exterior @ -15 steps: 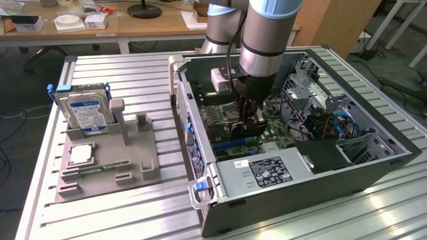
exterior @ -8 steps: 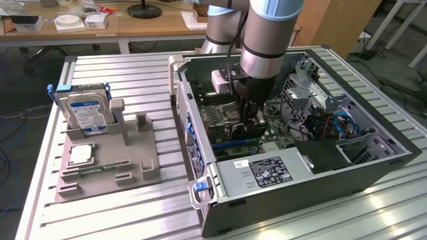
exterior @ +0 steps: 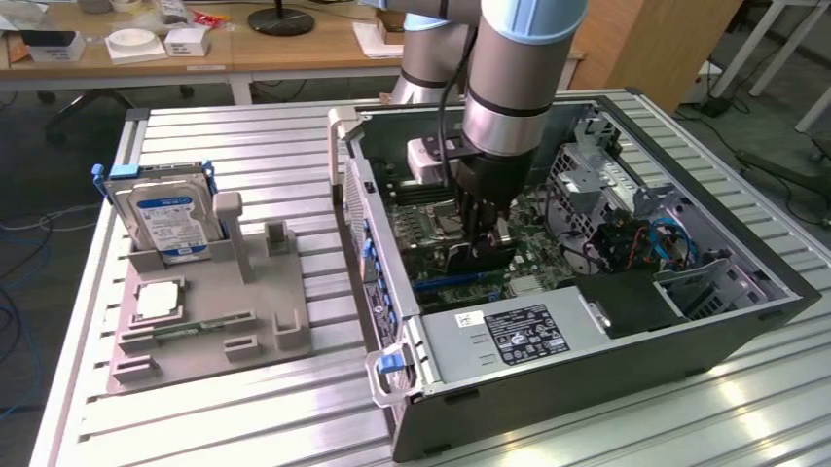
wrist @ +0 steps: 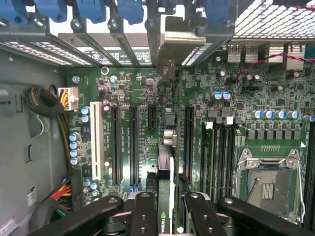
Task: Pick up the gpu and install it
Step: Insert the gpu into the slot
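Exterior view, centre of frame: the gpu (exterior: 470, 255) hangs edge-down from the hand (exterior: 487, 216) inside the open computer case (exterior: 585, 399), close over the motherboard (exterior: 429, 229).

Risk, as judged: if the card sits tilted in the grip, its lower edge could miss the slot and land on neighbouring components, or its silvery bracket (wrist: 170, 42) could foul the rear slot frame. Downward pressure could then damage the connector.

Wrist view: the card is seen edge-on among the long black slots (wrist: 133, 147); which one it stands over cannot be told.

Pose: arm upright, wrist pointing straight down into the case, fingers (wrist: 145, 216) clamped on the card's two faces.
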Available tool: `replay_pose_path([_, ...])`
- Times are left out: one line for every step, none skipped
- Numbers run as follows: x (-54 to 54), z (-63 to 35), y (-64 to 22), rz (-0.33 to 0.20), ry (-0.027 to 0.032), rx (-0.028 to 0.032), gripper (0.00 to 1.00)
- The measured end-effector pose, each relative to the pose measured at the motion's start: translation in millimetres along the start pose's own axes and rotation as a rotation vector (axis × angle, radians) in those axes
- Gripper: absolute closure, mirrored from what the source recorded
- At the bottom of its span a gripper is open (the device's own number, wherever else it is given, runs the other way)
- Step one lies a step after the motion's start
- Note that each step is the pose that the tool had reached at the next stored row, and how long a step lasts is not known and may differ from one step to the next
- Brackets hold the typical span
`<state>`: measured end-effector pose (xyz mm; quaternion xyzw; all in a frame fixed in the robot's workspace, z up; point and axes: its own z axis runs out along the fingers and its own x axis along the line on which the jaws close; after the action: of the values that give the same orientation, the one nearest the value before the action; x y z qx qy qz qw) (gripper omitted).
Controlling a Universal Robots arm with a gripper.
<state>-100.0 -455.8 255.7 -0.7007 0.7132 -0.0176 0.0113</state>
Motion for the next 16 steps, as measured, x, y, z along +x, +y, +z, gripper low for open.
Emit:
replay_pose_path([0.0, 0.0, 0.1, 0.000, 0.0002, -0.0001, 0.74])
replay_pose_path([0.0, -0.1, 0.1, 0.000, 0.0003, -0.0002, 0.74])
replay_pose_path([0.0, 0.0, 0.1, 0.000, 0.0002, -0.0001, 0.74])
replay_pose_path([0.0, 0.1, 0.2, 0.000, 0.0001, -0.0001, 0.74])
replay_pose_path([0.0, 0.1, 0.3, 0.000, 0.0001, -0.0001, 0.74])
replay_pose_path([0.0, 0.1, 0.4, 0.000, 0.0001, -0.0001, 0.74])
replay_pose_path([0.0, 0.2, 0.8, 0.000, 0.0000, 0.0000, 0.74])
replay_pose_path([0.0, 0.2, 1.0, 0.000, 0.0000, 0.0000, 0.74])
replay_pose_path([0.1, 0.2, 1.5, 0.000, 0.0001, -0.0001, 0.74])
replay_pose_path([0.1, 0.2, 2.0, 0.000, 0.0001, -0.0001, 0.74])
replay_pose_path([0.1, 0.2, 2.4, 0.000, 0.0001, -0.0001, 0.74])
replay_pose_path([0.1, 0.3, 2.7, 0.000, 0.0001, -0.0001, 0.74])
replay_pose_path([0.2, 0.3, 3.0, 0.000, 0.0001, -0.0001, 0.74])
replay_pose_path([0.6, 0.3, 3.2, 0.000, 0.0002, -0.0001, 0.74])
replay_pose_path([0.9, 0.4, 3.3, 0.000, 0.0002, -0.0002, 0.74])
replay_pose_path([1.3, 0.5, 3.3, 0.000, 0.0001, -0.0001, 0.74])
